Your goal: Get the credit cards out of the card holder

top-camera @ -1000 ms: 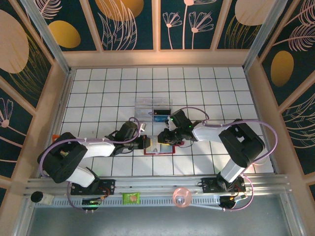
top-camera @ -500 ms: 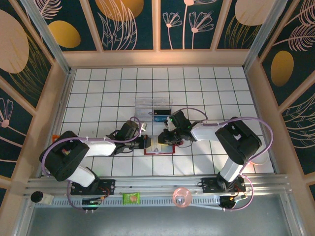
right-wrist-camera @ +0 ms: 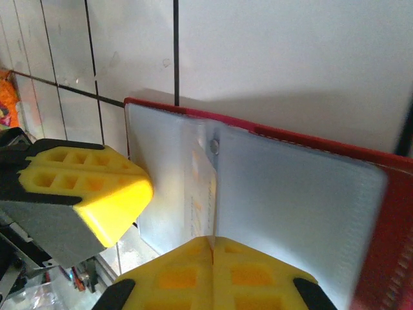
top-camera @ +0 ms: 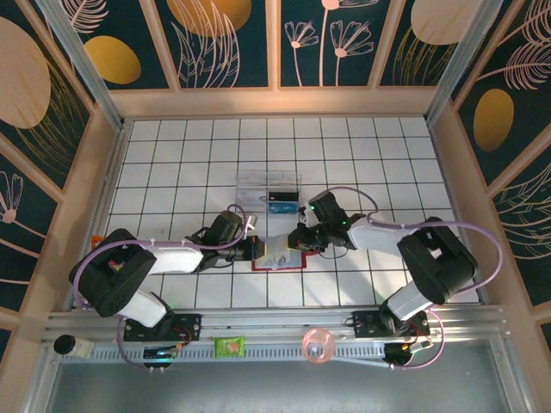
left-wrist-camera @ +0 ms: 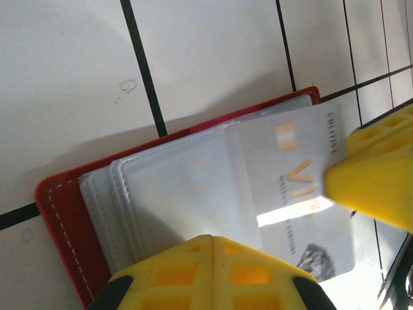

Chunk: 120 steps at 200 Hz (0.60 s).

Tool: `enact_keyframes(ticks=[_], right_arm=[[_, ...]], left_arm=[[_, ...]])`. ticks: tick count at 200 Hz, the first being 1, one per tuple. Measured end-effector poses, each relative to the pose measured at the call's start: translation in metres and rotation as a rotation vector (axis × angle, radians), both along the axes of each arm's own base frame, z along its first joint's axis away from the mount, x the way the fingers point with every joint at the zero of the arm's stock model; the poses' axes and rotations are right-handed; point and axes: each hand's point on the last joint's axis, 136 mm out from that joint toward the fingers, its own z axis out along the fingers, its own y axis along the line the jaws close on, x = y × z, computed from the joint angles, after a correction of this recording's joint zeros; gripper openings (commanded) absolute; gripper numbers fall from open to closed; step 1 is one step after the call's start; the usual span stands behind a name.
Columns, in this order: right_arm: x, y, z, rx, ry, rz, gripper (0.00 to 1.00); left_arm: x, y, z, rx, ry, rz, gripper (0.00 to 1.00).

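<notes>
Closest to the arms, on the metal rail (top-camera: 258,331) at the near edge, lie a green packet (top-camera: 230,347) and a pink round thing (top-camera: 318,345). Just past the rail is the white tabletop (top-camera: 172,155) with black lines. The two arms reach in from the left and the right and meet in the middle. There the red card holder (left-wrist-camera: 58,219) lies open and flat on the tabletop, with its see-through pockets (left-wrist-camera: 181,194) facing up. The left end effector (left-wrist-camera: 210,239) has its yellow fingers (left-wrist-camera: 168,274) pressed together. Its tip sits over the left side of the pockets, but I cannot tell if it touches them. A pale grey card (left-wrist-camera: 290,194) with gold letters sticks halfway out of a pocket, toward the right arm. The right end effector (right-wrist-camera: 211,242) is pressed together too, and it looks like it is pinching the outer edge of that card. The two yellow tips are near each other but apart. Farther back, a clear box (top-camera: 269,185) sits on the tabletop, a little way from the card holder. Behind it all are dark blue walls (top-camera: 344,43) with gold flowers.
</notes>
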Motion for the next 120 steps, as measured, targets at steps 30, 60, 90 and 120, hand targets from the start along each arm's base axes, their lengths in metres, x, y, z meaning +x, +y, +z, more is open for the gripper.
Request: enact_keyframes(ticks=[30, 60, 90, 120], right_arm=[[0.002, -0.015, 0.006, -0.099, -0.024, -0.015, 0.0], [0.006, -0.01, 0.019, -0.171, -0.07, 0.013, 0.0], [0.007, 0.005, 0.028, -0.19, -0.106, 0.059, 0.0], [0.0, 0.007, 0.012, -0.24, -0.084, 0.081, 0.0]], left_arm=[[0.0, 0.0, 0.0, 0.001, -0.001, 0.001, 0.0], [0.001, 0.0, 0.0, 0.004, -0.003, 0.004, 0.0], [0.001, 0.001, 0.0, 0.007, -0.006, 0.003, 0.0], [0.001, 0.001, 0.0, 0.008, -0.009, 0.0, 0.0]])
